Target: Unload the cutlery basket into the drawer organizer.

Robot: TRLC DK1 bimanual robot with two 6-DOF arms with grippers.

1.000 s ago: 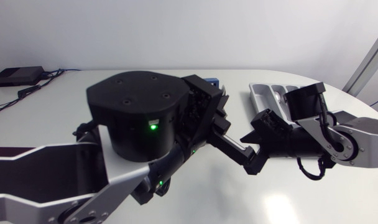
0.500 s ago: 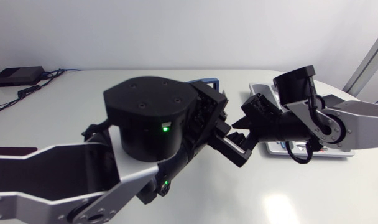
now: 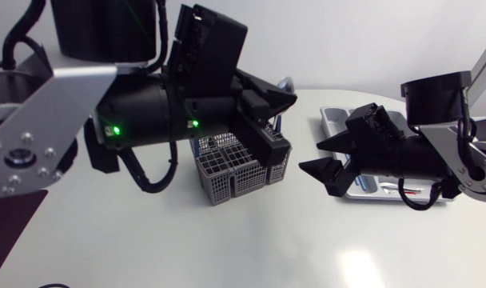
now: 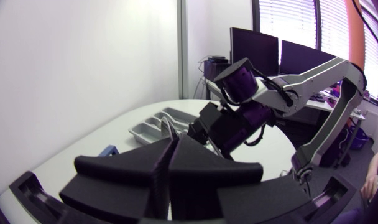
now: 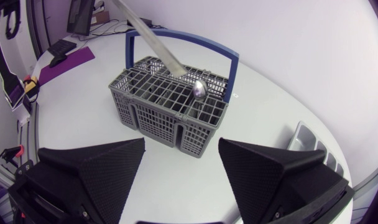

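Right gripper (image 5: 181,146): jaws spread wide and empty, held over the tabletop (image 3: 227,240) just short of the grey cutlery basket (image 5: 158,106). A spoon (image 5: 200,89) is clamped by its handle in the closed jaws of the left gripper (image 4: 170,149), with its bowl sticking up past the fingertips, well above the basket. Farther off, the drawer organizer (image 3: 329,120) is partly covered by the right arm.

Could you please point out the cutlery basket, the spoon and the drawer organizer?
cutlery basket (image 5: 158,115), right wrist view, grey side wall.
spoon (image 5: 200,89), right wrist view, its handle.
drawer organizer (image 3: 328,120), head view, uncovered end rim.
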